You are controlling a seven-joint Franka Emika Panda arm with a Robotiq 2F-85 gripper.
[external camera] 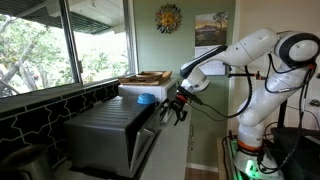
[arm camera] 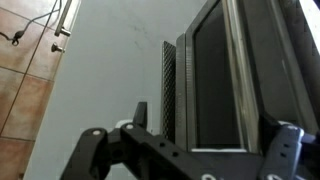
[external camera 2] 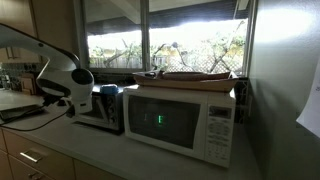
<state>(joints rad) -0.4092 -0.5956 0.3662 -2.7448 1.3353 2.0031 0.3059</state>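
My gripper (external camera: 176, 110) hangs in front of a black and silver toaster oven (external camera: 115, 135), close to its front top edge, with one finger hooked behind its partly open door. In the wrist view the two fingers stand wide apart at the bottom, so the gripper (arm camera: 190, 160) is open and empty. The toaster oven's dark glass door (arm camera: 215, 80) and a vented side panel (arm camera: 168, 90) fill the view beyond the fingers. A small blue object (external camera: 147, 98) lies on top of the oven. In an exterior view the arm (external camera 2: 62, 78) hides part of the toaster oven (external camera 2: 105, 112).
A white microwave (external camera 2: 180, 122) stands beside the toaster oven on the counter, with a flat wooden tray (external camera: 146, 77) on top. Windows (external camera: 60, 40) run behind the counter. Tiled floor (arm camera: 25, 100) shows below in the wrist view.
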